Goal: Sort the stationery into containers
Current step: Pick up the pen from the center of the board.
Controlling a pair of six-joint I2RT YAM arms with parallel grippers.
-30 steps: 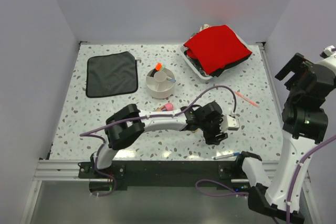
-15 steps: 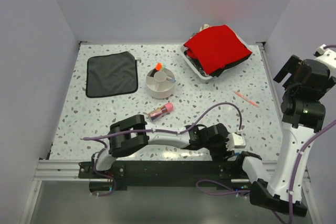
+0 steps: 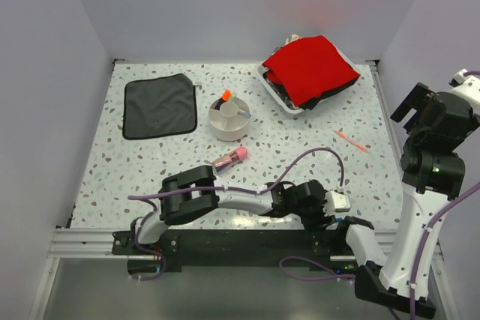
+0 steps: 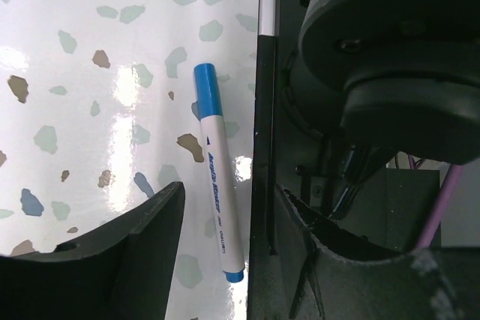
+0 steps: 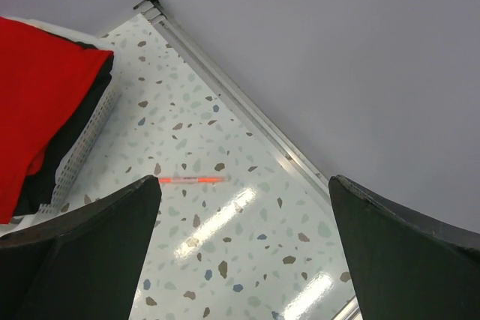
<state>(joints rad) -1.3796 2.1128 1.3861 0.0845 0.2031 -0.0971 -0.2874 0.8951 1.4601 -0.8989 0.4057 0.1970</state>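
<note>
blue-capped white pen [image 4: 217, 215] flat on the speckled table [image 4: 75, 110], just beside the black near-edge rail [image 4: 264, 148] and nearly parallel to it. straddled by the left gripper [image 4: 229, 191], fingers spread to either side, nothing grasped. long axis pointing away from the wrist, square to the closing line, so likely a straight drop and a pinch across the barrel, minding the rail. right gripper [image 5: 245, 180] well apart, raised at far right, splayed and empty. divided bowl [image 3: 229, 119] well apart, mid-table.

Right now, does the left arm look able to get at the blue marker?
Probably yes: the left gripper is open, with the marker lying bare between its fingers, though the black rail runs close beside it.
</note>
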